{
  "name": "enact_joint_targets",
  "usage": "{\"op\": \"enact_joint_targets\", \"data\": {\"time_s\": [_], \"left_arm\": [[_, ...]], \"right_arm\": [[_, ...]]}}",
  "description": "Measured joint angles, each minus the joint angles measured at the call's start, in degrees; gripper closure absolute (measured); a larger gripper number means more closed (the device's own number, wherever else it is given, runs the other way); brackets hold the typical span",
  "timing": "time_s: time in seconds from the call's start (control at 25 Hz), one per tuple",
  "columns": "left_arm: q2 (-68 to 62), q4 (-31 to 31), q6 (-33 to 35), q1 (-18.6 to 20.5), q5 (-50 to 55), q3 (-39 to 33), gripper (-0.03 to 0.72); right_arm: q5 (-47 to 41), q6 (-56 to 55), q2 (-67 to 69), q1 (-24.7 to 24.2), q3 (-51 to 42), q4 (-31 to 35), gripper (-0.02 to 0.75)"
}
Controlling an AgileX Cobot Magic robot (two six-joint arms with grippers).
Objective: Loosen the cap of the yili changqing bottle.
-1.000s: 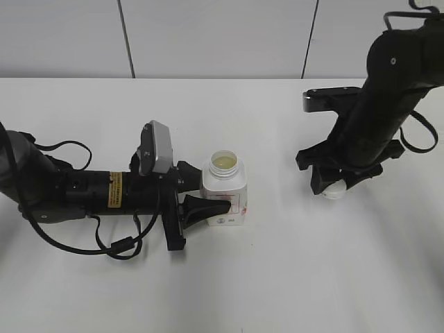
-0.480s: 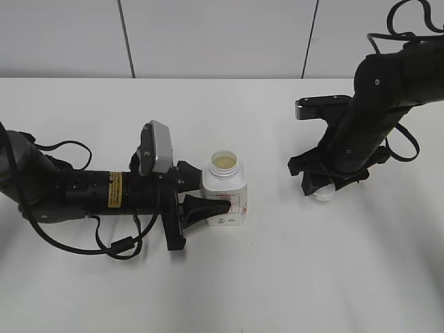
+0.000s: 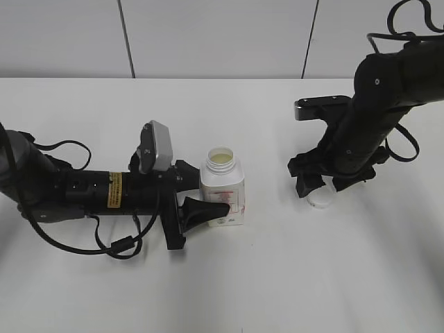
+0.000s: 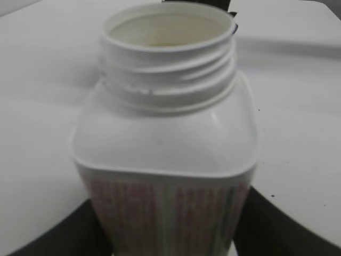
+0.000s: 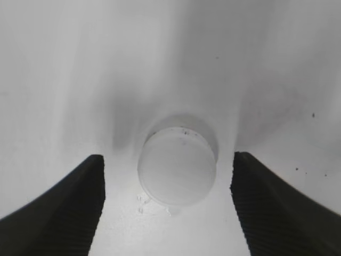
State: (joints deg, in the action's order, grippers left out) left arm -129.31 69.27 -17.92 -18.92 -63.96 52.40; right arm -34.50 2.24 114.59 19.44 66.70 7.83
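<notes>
Cap (image 5: 177,166): lying on surface (image 3: 277,277) between the right gripper's (image 5: 168,205) wide-spread jaws, touching neither. Yili changqing bottle (image 3: 223,189): upright, uncapped, standing on surface between the left gripper's (image 3: 198,201) opening jaws.

**Bottle open, cap lying apart on the table**

The bottle (image 3: 223,188) stands upright near the middle of the table, a small squarish white plastic container with rounded shoulders (image 4: 165,136). Its wide threaded neck is uncovered, and the open mouth shows a pale yellowish inside. A pink and red printed label runs around its lower sides.

The cap (image 3: 321,200) is off the bottle and lies well apart from it, to the right, flat on the white table. It is small, round and white, with a flat top (image 5: 177,167), and narrower than the bottle's body.
</notes>
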Motion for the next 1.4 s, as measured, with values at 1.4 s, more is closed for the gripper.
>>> {"op": "enact_joint_targets", "data": {"time_s": [1.4], "left_arm": [[20.6, 5.9, -9.8, 11.7, 45.6, 0.0, 0.191]], "right_arm": [[-3.5, 0.2, -11.6, 0.0, 2.1, -0.4, 0.156]]}}
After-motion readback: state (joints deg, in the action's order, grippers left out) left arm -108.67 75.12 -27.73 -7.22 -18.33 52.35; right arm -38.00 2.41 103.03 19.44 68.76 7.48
